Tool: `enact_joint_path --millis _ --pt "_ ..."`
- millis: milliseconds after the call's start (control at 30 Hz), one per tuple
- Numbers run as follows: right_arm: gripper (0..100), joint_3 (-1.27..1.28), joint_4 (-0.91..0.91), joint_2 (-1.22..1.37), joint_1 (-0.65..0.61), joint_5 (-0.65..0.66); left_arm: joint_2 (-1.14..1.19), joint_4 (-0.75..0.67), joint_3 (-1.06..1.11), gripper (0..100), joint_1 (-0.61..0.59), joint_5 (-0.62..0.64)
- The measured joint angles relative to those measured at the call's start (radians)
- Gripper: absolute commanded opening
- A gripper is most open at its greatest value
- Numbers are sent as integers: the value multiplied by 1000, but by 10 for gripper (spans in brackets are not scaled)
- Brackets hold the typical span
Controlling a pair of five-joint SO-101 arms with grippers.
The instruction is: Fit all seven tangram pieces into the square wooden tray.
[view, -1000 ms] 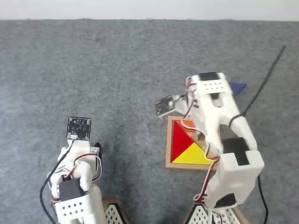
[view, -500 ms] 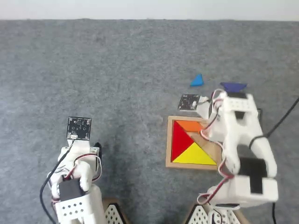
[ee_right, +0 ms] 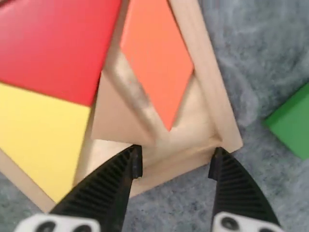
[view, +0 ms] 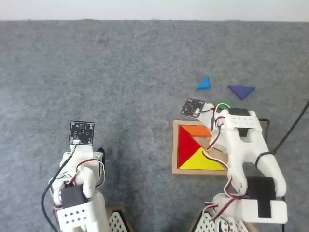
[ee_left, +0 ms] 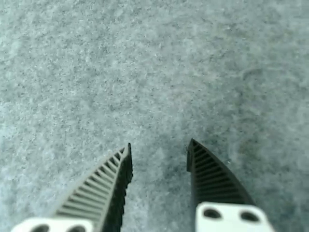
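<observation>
Right gripper (ee_right: 176,162) spread, empty, over tray (ee_right: 207,72) corner. Tray holds red triangle (ee_right: 53,43), yellow triangle (ee_right: 38,135), orange piece (ee_right: 154,53). Left gripper (ee_left: 159,154) spread above carpet (ee_left: 154,58).

The white left arm (view: 79,183) sits folded near its base, with its black left tool (ee_left: 160,145) open. The white right arm (view: 244,154) stretches forward, and its black right tool (ee_right: 176,150) is open too.

Grey carpet (view: 120,63) over the table; square wooden tray (view: 174,150) right of centre, holding red triangle (view: 186,145), yellow triangle (view: 200,161) and orange piece (view: 196,129); right arm (view: 244,140) covers the tray's right side; beyond the tray lie light-blue triangle (view: 203,83), dark-blue triangle (view: 241,90) and green piece (view: 223,103), the last partly under the arm; left arm (view: 79,179) low at left, well apart.
</observation>
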Motion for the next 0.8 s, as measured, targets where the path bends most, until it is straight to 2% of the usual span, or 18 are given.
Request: enact_joint_path --millis 333,567,667,800 --pt "234 0 -21 2 -49 -164 0 0 0 183 0 0" --pt "234 2 -3 -68 -25 -173 0 0 0 183 0 0" --pt "235 -28 80 -172 8 -170 0 0 0 183 0 0" --pt "237 -72 226 -327 64 -103 0 0 0 183 0 0"
